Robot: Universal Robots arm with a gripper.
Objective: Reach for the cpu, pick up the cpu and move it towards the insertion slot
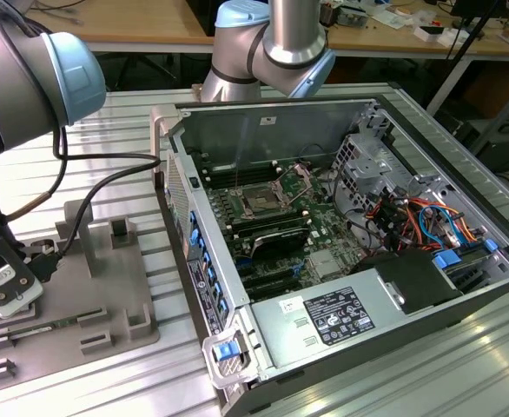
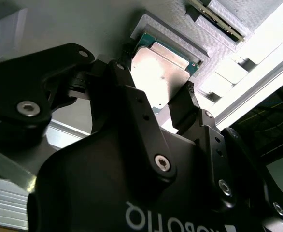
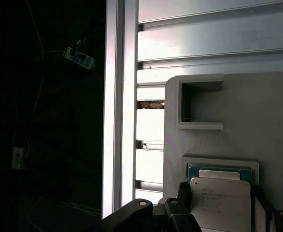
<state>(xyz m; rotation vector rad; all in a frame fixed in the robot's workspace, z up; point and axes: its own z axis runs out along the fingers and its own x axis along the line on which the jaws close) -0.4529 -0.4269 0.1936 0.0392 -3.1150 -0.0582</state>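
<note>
**Pincer closed on the cpu at its grey holder**

My pincer (image 2: 156, 82) is drawn narrow onto the cpu (image 2: 164, 67). In both wrist views a black fingertip (image 2: 186, 101) lies against each of two opposite edges, and the pale metal top shows between them. The chip's green rim sits inside the raised frame of a grey holder (image 3: 257, 121); I cannot tell whether the chip has lifted clear of that seat. Near the frame, in the first wrist view, the holder has a small square pocket (image 3: 199, 104). Past the holder's edge run the ribbed aluminium rails of the table (image 3: 151, 125).

In the exterior view I hang low over the holder at the exterior view's left, with a black cable (image 1: 107, 178) trailing from my arm (image 1: 20, 78). Well apart, towards the exterior view's right, an open computer case (image 1: 263, 130) lies on the same table. The insertion slot (image 1: 260, 202) sits inside it on the green board, a dark square with a brownish centre and silver metal around it. A power supply box (image 1: 324, 317) sits at the case's near end. Behind everything stand wooden desks (image 1: 133, 26)
</note>
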